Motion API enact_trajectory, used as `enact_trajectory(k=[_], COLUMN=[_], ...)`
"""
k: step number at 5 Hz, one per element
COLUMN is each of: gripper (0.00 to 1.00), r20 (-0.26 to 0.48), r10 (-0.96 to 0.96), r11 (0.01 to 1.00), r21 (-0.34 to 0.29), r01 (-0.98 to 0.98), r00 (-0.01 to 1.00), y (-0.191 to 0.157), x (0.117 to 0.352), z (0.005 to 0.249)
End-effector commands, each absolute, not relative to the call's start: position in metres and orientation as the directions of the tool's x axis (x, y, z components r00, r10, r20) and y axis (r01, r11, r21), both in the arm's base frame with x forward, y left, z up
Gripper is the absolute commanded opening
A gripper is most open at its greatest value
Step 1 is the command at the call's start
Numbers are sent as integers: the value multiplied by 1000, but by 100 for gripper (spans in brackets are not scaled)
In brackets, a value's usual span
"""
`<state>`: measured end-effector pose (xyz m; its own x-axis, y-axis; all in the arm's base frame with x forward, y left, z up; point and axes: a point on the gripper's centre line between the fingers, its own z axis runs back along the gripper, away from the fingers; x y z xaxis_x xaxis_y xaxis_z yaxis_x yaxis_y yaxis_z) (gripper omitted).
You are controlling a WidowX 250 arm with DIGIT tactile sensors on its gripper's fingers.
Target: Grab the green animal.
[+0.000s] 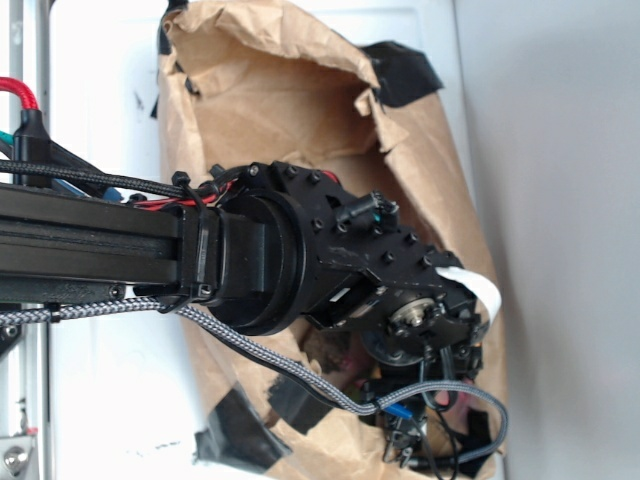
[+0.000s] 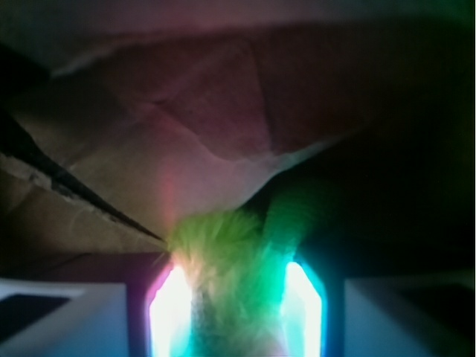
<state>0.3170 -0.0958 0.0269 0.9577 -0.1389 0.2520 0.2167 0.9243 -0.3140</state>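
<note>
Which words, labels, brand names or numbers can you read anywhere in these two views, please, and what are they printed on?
None: no readable text shows in either view.
The brown paper bag carries no print, only black tape patches.
The black arm shows screws and cables but no legible label.
In the wrist view, the fuzzy green animal between the glowing fingers of the pincer shows no lettering; the view is dark and blurred.

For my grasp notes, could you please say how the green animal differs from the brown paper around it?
The green animal is lime and looks fuzzy; the brown paper is dull and creased. The animal sits small between the end effector fingers; the paper fills the view behind. Both are blurred.
</note>
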Motion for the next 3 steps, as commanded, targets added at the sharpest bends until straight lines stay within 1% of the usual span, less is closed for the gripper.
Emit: enact_trajectory(k=[1,2,3], gripper=[0,0,0], r20=[336,313,325], r10=[-82,-9,22], r11=[904,883,888], r21=[-372,-444,-441], r01=[212,155,131], r00=[938,950,945], y=[-99,-64,-43], x=[260,241,249], z=[95,135,153])
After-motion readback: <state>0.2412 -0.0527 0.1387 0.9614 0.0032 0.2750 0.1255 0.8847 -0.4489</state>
